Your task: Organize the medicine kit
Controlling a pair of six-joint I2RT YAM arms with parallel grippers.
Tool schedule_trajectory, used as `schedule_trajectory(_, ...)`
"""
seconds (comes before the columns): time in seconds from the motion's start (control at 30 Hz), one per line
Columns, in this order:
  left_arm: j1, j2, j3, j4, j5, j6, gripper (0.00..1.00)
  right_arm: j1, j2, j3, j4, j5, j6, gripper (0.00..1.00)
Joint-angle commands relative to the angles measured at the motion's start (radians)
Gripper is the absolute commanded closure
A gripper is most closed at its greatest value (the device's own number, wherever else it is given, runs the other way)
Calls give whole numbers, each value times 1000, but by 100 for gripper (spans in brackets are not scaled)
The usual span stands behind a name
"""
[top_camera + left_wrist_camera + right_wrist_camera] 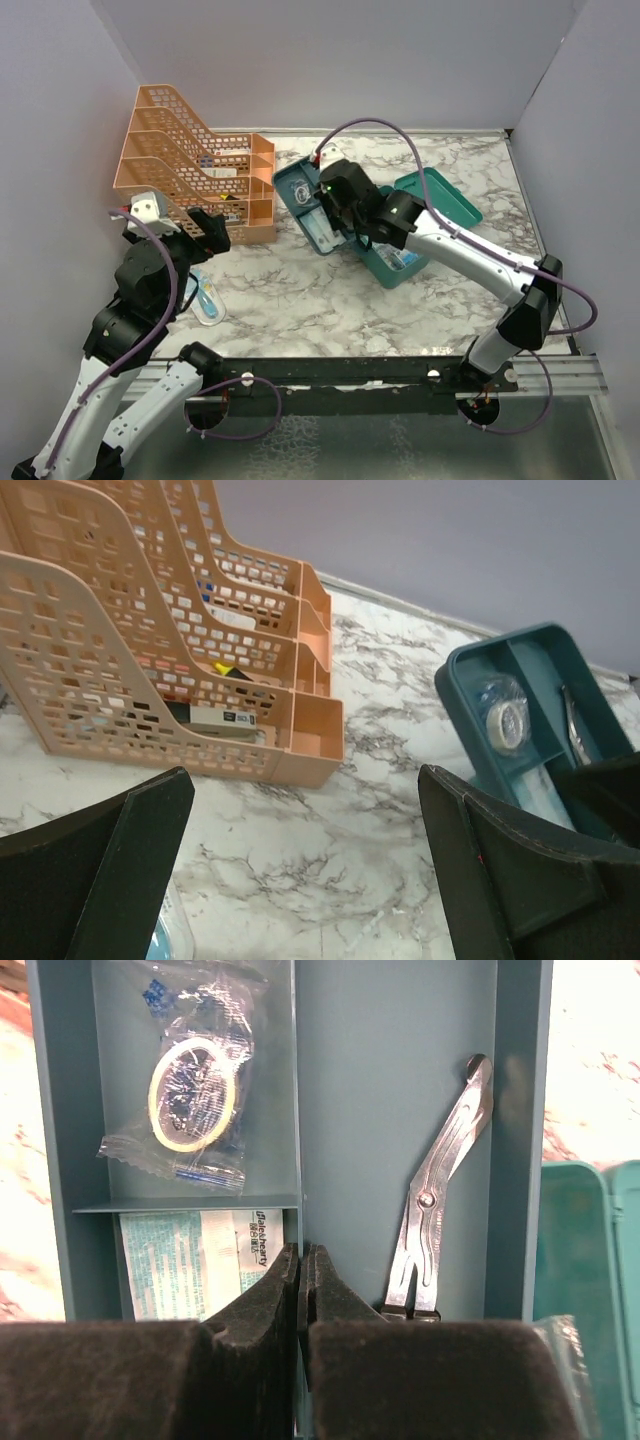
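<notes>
- Right wrist view first: we find the right gripper (303,1260) pinched shut on the thin divider wall of the flat teal tray (390,1080).
- Its tips hold the tray up by that divider.
- Each slot has its own item: a wrapped tape roll (190,1095) top left, a printed packet (195,1260) below it, and metal shears (440,1190) alone in the long compartment. To us that looks like sorting under way.
- Top camera now: the medicine kit (450,205) stands just right of the tray with its lid thrown back, partly under the right arm. The tray is held in the air beside it, probably so the compartments can be reached.
- Over on the left, the left gripper (305,815) is spread as wide as it goes and is empty. It hangs above the marble table (330,860), facing the orange mesh file rack (170,650).
- Small items sit in the rack, so we'd judge the gripper is placed to fetch one.
</notes>
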Motion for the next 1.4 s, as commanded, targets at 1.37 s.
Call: schedule_trajectory(1.37, 4, -48, -459, 296, 500, -39, 1, -478, -281, -399, 51, -400, -341, 99)
